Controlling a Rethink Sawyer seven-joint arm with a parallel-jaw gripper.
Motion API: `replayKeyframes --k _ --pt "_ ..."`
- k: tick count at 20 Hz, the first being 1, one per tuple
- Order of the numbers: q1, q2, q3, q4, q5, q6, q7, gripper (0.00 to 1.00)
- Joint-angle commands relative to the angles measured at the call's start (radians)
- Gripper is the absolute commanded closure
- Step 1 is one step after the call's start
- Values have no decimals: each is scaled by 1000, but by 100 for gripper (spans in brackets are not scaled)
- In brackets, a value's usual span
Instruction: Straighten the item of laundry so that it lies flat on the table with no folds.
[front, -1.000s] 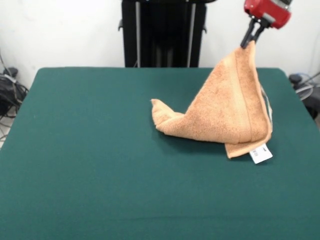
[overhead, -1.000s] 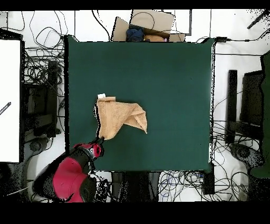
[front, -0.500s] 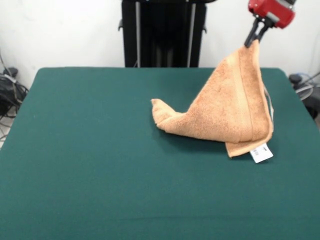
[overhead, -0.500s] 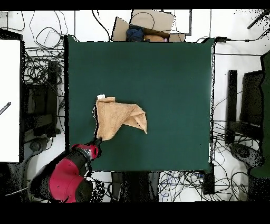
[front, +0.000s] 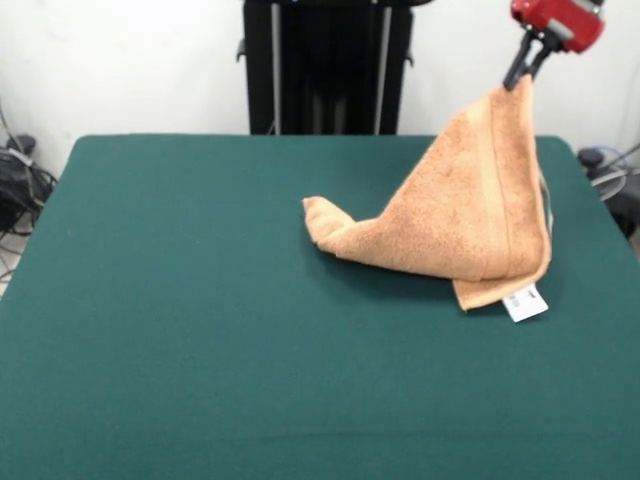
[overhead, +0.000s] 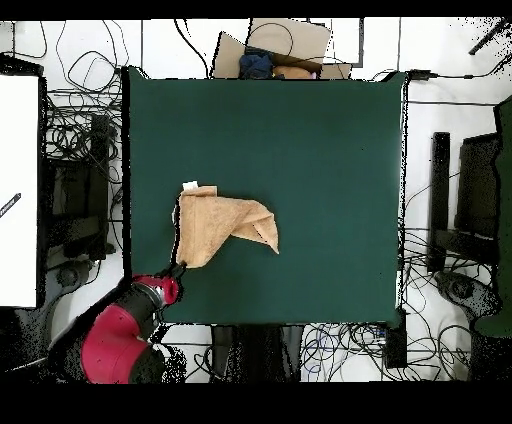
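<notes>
Gripper (front: 524, 72) jaws clamped on towel (front: 460, 222) corner, drawn slightly further out over worktop (front: 200, 300); cloth stretching, folded end still bunched.

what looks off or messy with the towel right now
The towel is not flat: the gripper holds one corner up in the air, so it hangs like a tent. Its other end is bunched in a fold on the table, and a white tag sticks out underneath.

One camera faces across the table (front: 200, 330) at a low angle; another looks straight down, framing it whole.
</notes>
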Motion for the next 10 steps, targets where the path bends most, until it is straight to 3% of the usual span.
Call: replayKeyframes --k 1,10 --pt "62 83 21 0 113 131 360 100" --pt "120 129 -7 -28 176 190 376 100"
